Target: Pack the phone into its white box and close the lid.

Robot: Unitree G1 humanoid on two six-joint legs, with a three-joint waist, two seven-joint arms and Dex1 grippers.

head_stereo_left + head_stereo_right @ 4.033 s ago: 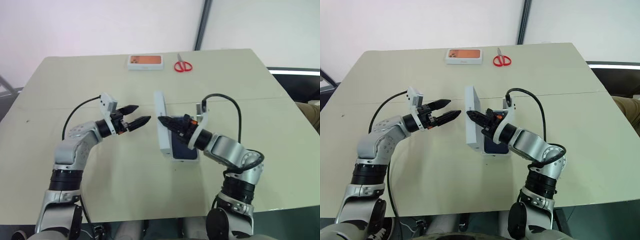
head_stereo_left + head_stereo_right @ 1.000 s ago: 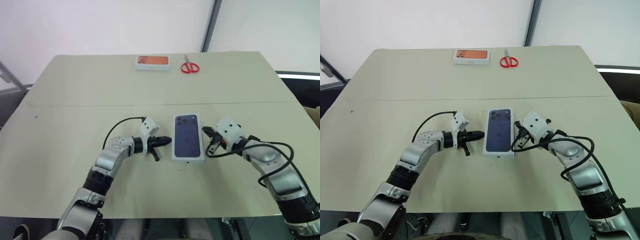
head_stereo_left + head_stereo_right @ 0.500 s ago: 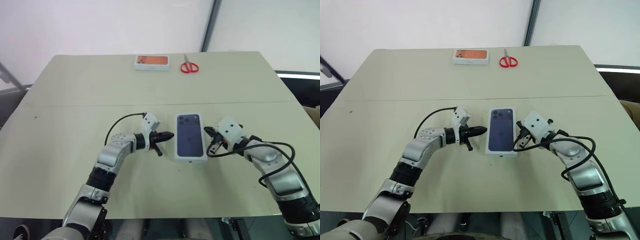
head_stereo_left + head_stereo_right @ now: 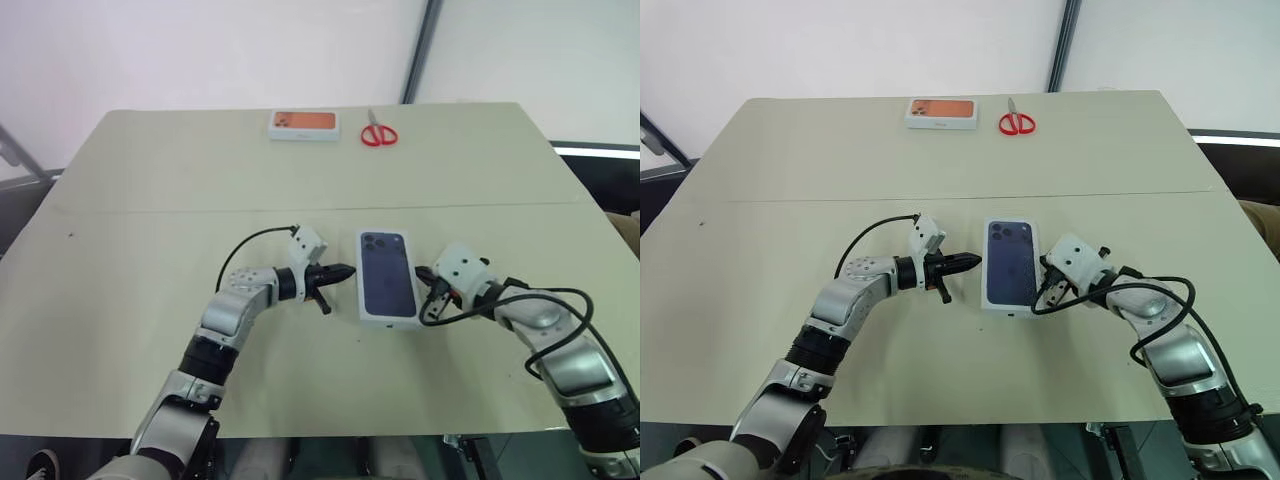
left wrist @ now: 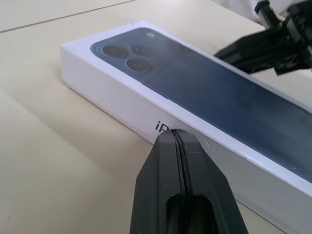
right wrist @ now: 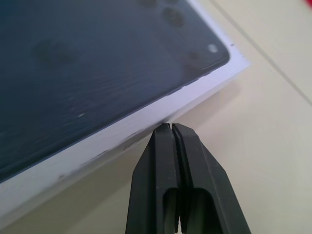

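The lid [image 4: 388, 275], white-walled with a dark navy phone picture on its top, sits closed over the white box, flat on the table. The phone is hidden. My left gripper [image 4: 350, 270] is shut, its tip [image 5: 174, 134] level against the left long wall of the lid [image 5: 146, 117]. My right gripper [image 4: 421, 273] is shut too. Its tip [image 6: 171, 126] rests at the right long wall of the lid [image 6: 107, 139], opposite the left one. Nothing is held by either.
An orange-faced white box [image 4: 304, 124] and red scissors [image 4: 379, 133] lie at the table's far edge. The beige table [image 4: 150, 200] has a seam running across it behind the grippers. Black cables loop off both wrists.
The closed box has slid a little to the right, my left gripper following against its wall. The right gripper has backed off rightward and lower. The left one has closed; the right one is shut, as before.
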